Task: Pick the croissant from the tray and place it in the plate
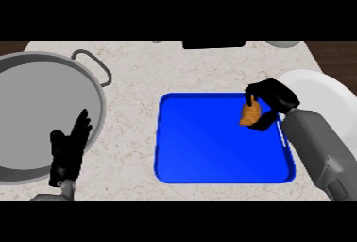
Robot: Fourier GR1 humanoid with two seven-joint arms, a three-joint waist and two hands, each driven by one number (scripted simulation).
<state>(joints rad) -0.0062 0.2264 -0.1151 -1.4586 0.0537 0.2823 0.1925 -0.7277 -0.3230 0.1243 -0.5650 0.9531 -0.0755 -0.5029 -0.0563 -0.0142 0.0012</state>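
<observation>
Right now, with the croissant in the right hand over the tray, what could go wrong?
1. The croissant sits between the right hand's fingers at the blue tray's right edge, not yet over the white plate; it could slip out short.
2. The forearm lies across the tray's right rim and may nudge it.

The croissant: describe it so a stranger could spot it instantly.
Find the blue tray mid-counter. At its upper right corner, the right robot hand curls around the croissant, the only small golden-brown thing among grey, white and blue items.
</observation>
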